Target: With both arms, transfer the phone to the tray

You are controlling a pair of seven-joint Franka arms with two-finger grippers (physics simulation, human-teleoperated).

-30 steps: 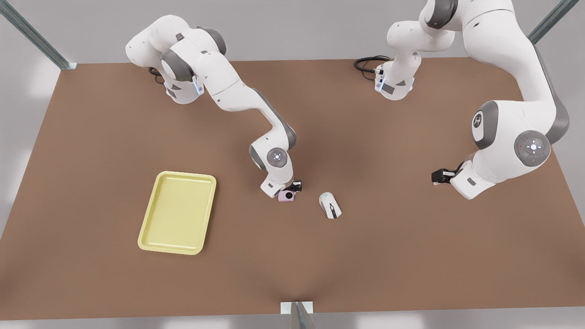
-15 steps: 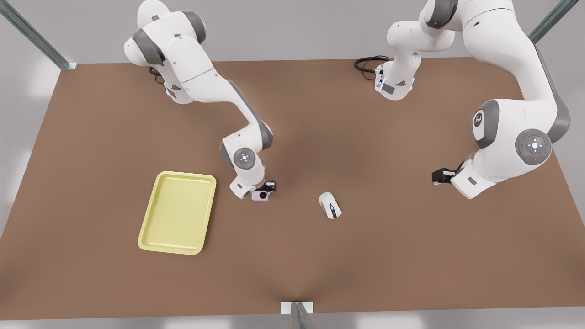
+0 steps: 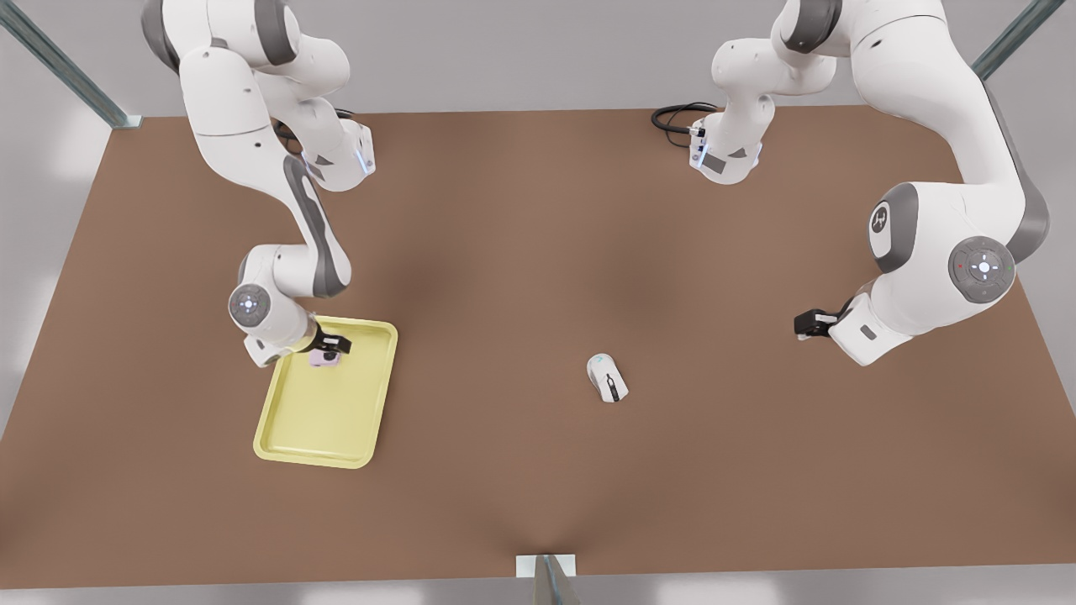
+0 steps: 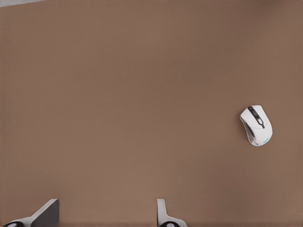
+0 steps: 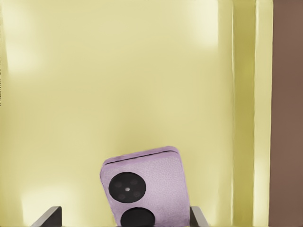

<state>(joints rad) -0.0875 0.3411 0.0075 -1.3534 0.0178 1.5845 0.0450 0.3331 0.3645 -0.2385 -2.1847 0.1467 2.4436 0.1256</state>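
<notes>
While the right end effector (image 3: 326, 346) has the small pink squarish phone (image 5: 146, 187) between its 2 open fingers, the pale yellow rimmed rectangular tray (image 3: 336, 420) lies directly beneath it. The phone seems to be on or just above the tray floor, though contact is hard to judge. Only backing away remains. The left end effector (image 3: 809, 324) waits spread over the brown table (image 4: 142, 94), well apart from the white computer mouse (image 4: 256, 125).

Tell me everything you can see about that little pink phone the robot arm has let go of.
The phone is small, pinkish-lilac and nearly square with rounded corners, its surface finely textured. Two black round camera circles sit on its face. The right gripper is open around it, tilted, a finger on either side, over the pale yellow tray, near the far end. Whether it touches the tray floor cannot be told.
</notes>
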